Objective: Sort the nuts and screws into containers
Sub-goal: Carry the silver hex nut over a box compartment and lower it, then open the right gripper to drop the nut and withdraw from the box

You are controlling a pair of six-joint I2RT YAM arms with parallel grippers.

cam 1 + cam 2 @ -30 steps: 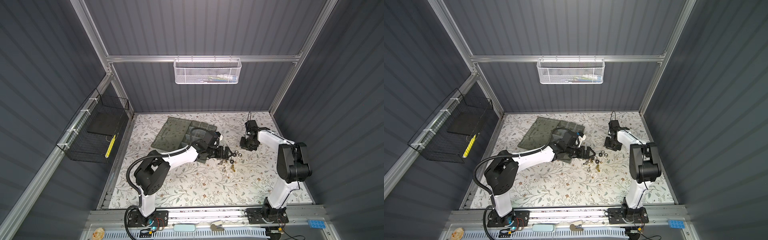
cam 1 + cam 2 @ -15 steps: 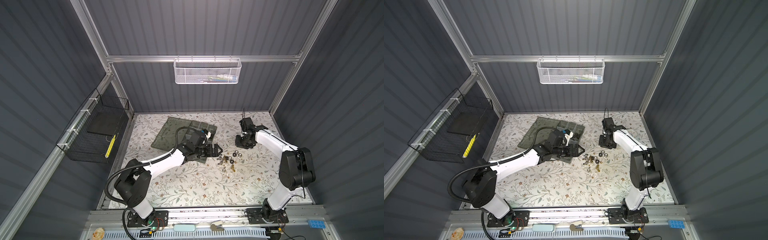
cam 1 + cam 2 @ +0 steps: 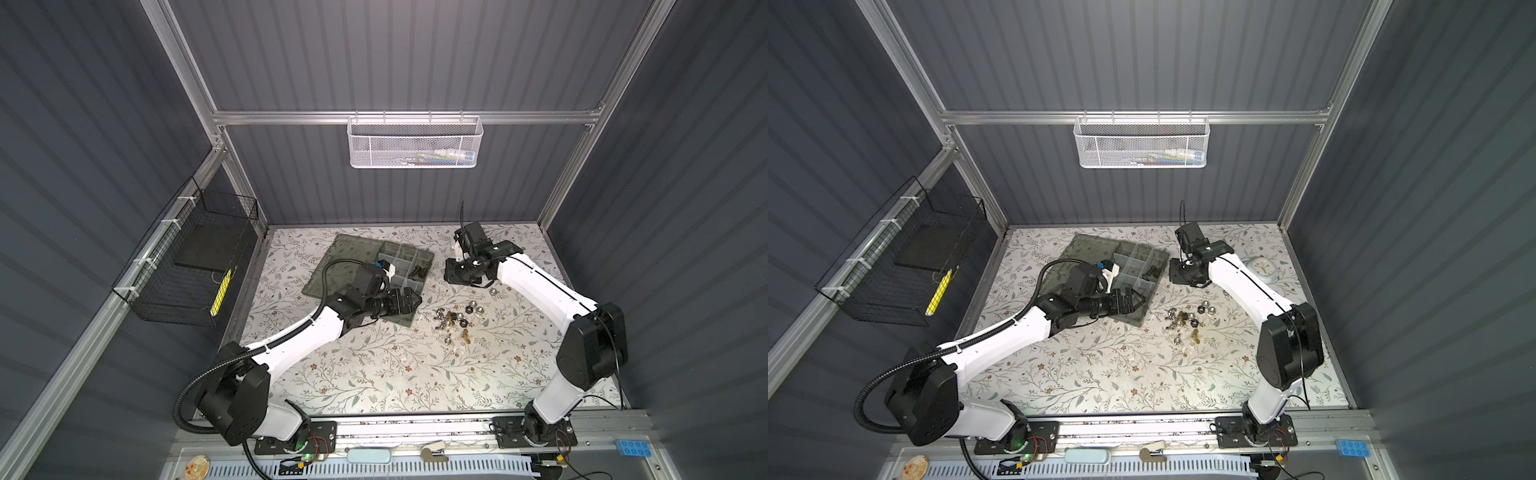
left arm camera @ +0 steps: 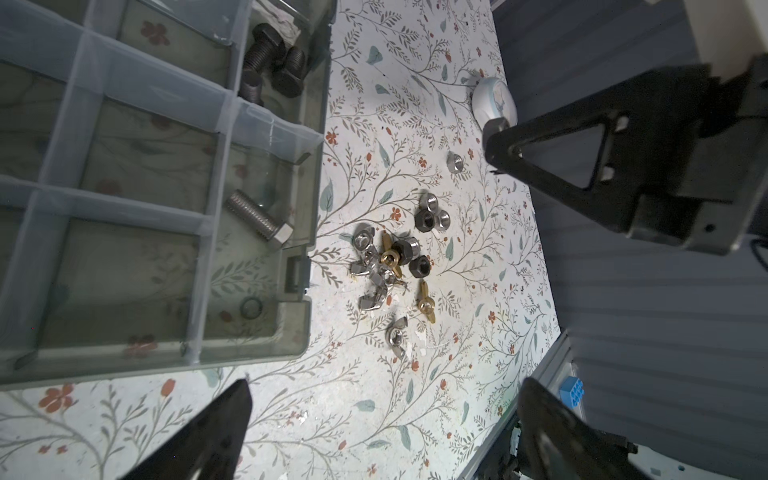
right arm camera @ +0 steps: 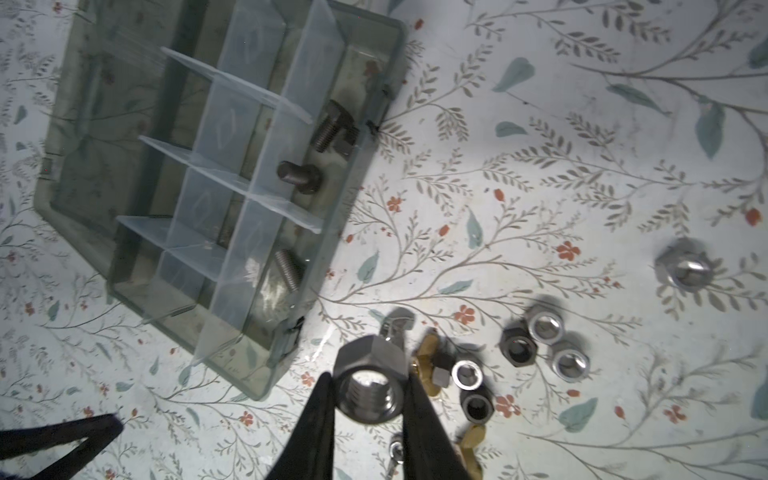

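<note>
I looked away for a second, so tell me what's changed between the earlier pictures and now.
The right gripper, shut on a silver hex nut, has moved left toward the organiser box's right edge. The left gripper, open, has drawn back from the loose pile of nuts to the box's near corner. No grab or release is visible. Box and pile look unmoved.

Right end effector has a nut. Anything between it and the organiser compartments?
Nothing visible. Only bare mat lies between the nut in the right end effector and the organiser box, whose lid is open. The left end effector hangs at the box's near corner.
</note>
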